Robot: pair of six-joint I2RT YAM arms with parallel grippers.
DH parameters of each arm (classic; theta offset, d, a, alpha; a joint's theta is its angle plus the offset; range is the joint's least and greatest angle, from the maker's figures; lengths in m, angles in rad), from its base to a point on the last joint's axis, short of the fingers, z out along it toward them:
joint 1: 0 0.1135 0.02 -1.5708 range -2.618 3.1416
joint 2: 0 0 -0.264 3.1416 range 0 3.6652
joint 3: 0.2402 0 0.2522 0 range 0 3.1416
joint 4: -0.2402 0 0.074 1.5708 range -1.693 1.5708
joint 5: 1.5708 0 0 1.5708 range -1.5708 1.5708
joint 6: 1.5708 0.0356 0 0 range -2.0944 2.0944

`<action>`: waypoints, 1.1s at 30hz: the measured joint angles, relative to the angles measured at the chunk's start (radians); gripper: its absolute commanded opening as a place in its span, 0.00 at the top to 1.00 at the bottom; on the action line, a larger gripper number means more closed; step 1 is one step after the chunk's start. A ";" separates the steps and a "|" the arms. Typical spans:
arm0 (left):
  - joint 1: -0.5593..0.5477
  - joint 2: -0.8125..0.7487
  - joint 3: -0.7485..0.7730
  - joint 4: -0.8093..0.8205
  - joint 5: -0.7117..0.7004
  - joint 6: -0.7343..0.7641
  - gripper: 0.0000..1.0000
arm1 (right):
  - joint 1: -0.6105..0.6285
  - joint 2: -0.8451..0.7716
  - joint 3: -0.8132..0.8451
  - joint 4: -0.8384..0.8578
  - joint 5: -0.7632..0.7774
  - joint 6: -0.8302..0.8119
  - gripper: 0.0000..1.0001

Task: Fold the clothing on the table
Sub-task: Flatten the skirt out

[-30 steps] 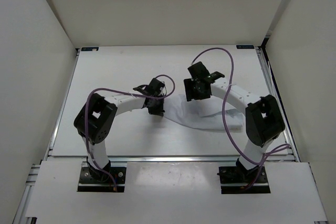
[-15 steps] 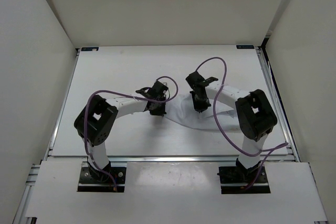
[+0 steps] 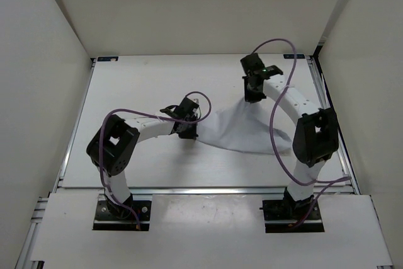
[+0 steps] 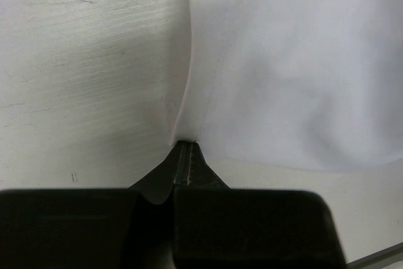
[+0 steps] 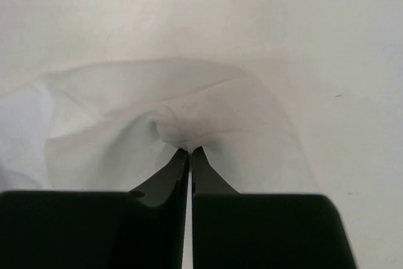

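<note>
The clothing (image 3: 242,127), a thin white limp fabric, lies stretched across the middle right of the table (image 3: 138,86). My left gripper (image 3: 189,131) is shut on its left edge; in the left wrist view the cloth (image 4: 283,61) fans out from the closed tips (image 4: 184,145). My right gripper (image 3: 252,96) is shut on the far corner of the cloth and holds it toward the back right. In the right wrist view a bunched fold (image 5: 189,124) is pinched at the closed tips (image 5: 190,150).
Off-white enclosure walls (image 3: 38,61) stand on the left, back and right. Silver rails (image 3: 321,92) edge the table. Purple cables (image 3: 277,111) loop over both arms. The arm bases (image 3: 119,209) sit at the near edge.
My right gripper shut on the cloth's upper corner and pulled it toward the back right, stretching the fabric out. My left gripper kept its hold and barely moved.
</note>
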 measured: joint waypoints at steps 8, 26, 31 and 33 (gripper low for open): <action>0.031 -0.061 -0.066 -0.013 0.007 0.004 1.00 | -0.235 0.218 0.270 -0.044 0.087 -0.026 0.57; 0.075 -0.121 -0.121 -0.061 0.013 0.000 1.00 | -0.127 0.005 0.061 -0.097 0.171 -0.044 0.49; 0.087 -0.138 -0.136 -0.071 0.014 -0.001 1.00 | -0.138 -0.076 -0.166 -0.073 0.113 -0.002 0.50; 0.091 -0.146 -0.146 -0.071 0.014 -0.003 1.00 | -0.151 -0.081 -0.243 -0.060 0.087 0.008 0.52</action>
